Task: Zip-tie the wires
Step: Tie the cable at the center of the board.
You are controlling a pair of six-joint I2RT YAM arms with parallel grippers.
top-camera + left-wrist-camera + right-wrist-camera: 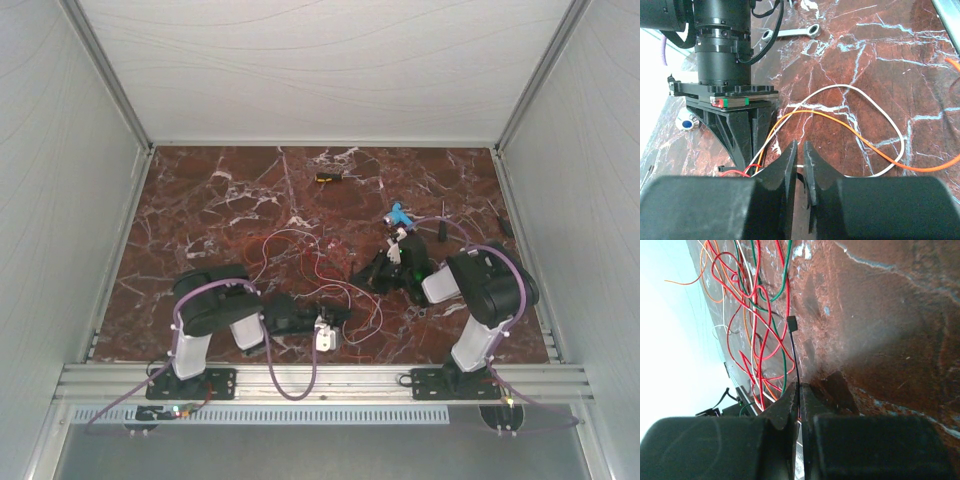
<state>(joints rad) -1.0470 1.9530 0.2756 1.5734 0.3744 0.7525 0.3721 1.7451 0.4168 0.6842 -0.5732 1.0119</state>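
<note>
My right gripper [800, 386] is clamped on the zip tie [794, 352], head end beside the wires [840, 86]. Left gripper [800, 147] nearly closed; can't tell if it's holding anything.

The worktop [200, 200] looks like glossy, polished red-brown marble with white veins. The wires [757, 300] have a smooth, shiny plastic coating. The zip tie [794, 350] and the right claw [799, 386] are matt black plastic. The wrench [795, 32] is bright bare metal.

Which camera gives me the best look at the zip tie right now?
Right wrist: the zip tie shows as a thin black strip, head visible, tail pinched in the right gripper. Top external: too small to pick out. Left wrist: cannot tell for certain.
</note>
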